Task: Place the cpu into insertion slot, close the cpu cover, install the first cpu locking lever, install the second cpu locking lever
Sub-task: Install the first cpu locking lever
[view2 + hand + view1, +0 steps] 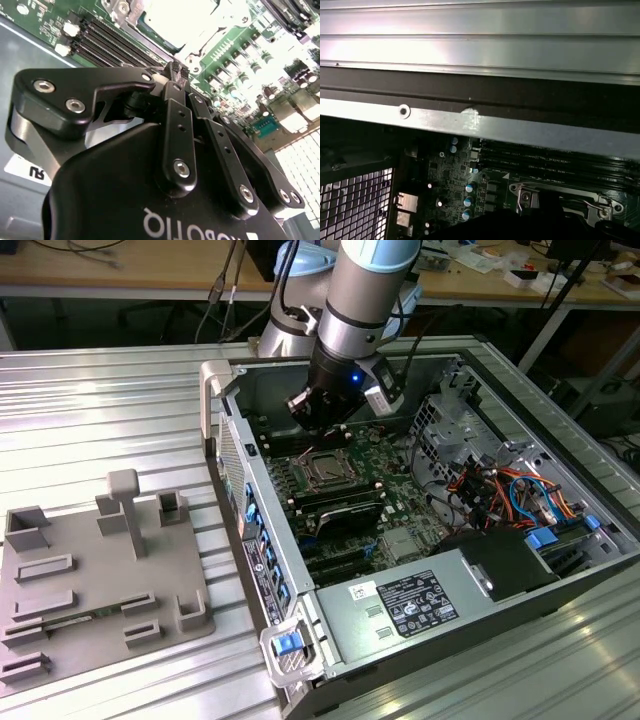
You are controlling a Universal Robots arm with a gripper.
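The claw (179, 71) has its two black fingers pressed together at the tips, and nothing can be seen pinched between them. In the exterior view the claw (328, 432) hangs just above the insertion slot (305, 469), tips pointing down at the green motherboard (392, 462).

The cpu (182, 17) lies in the slot as a pale, glaring square. The silver cpu cover (131, 15) sits around its edge and looks flat. Whether the locking levers are latched cannot be told. Long black memory slots (102, 42) run just beside the socket.

Around the board stands the open computer case (255, 540), lying on its side on the ribbed metal table (100, 400). A grey fixture tray (90, 580) rests on the table towards the exterior view's left, well apart from the arm.
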